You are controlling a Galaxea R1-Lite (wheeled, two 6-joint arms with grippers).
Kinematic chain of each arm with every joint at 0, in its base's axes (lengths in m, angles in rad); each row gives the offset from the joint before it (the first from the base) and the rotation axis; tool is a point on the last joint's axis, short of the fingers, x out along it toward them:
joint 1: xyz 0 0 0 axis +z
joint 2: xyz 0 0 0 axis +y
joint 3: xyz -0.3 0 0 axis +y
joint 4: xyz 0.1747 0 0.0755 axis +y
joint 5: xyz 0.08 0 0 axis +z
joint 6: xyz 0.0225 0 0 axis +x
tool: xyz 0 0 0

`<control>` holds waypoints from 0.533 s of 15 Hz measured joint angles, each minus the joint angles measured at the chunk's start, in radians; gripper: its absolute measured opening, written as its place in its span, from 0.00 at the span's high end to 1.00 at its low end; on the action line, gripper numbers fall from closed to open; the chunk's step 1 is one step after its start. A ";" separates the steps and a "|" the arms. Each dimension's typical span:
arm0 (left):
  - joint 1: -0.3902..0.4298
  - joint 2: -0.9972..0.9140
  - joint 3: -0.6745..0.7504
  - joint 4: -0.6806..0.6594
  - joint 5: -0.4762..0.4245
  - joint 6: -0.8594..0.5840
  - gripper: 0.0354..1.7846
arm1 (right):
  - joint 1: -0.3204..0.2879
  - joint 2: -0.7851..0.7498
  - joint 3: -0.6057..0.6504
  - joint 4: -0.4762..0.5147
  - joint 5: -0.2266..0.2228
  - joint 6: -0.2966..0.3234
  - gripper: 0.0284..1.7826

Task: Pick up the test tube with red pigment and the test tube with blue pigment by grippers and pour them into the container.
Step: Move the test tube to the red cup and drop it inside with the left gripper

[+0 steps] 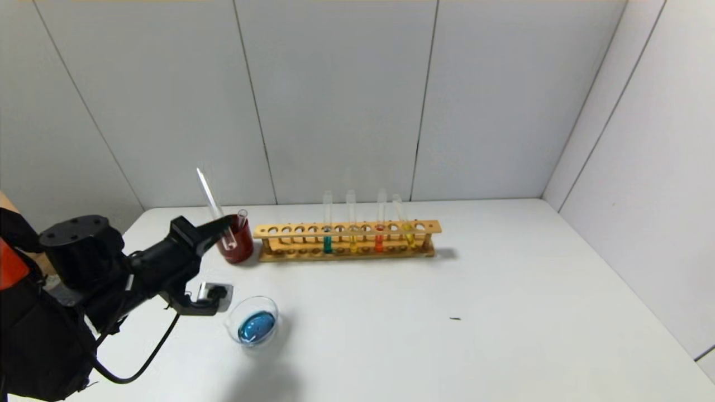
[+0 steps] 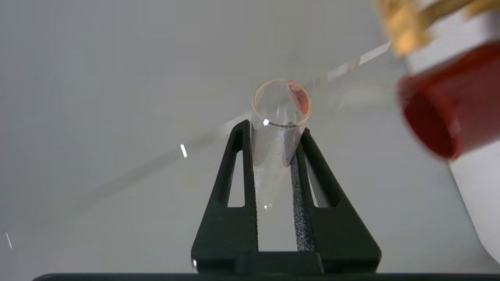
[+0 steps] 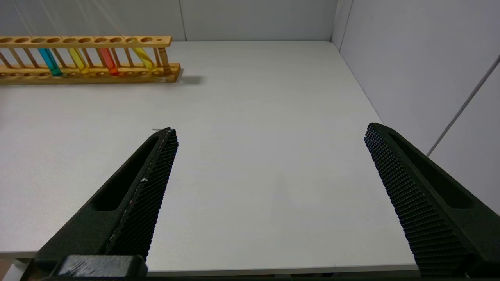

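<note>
Clear glass tube, red-smeared at its rim, sits clamped in my left gripper, frame centre; my right gripper gapes wide.

I see a wooden rack standing near my table's back edge, holding teal, yellow, red and another yellow tube. A dark red cup stands just beside its left end, with a glass rod leaning in it.
</note>
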 joint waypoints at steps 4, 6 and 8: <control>0.001 -0.075 -0.091 0.000 0.321 -0.329 0.85 | 0.000 0.000 0.000 0.000 0.000 0.000 0.02; 0.002 -0.095 -0.153 0.040 0.480 -0.521 0.85 | 0.000 0.000 0.000 0.000 0.000 -0.001 0.02; 0.003 -0.110 -0.213 0.142 0.564 -0.734 0.85 | 0.000 0.000 0.000 0.000 0.000 0.000 0.02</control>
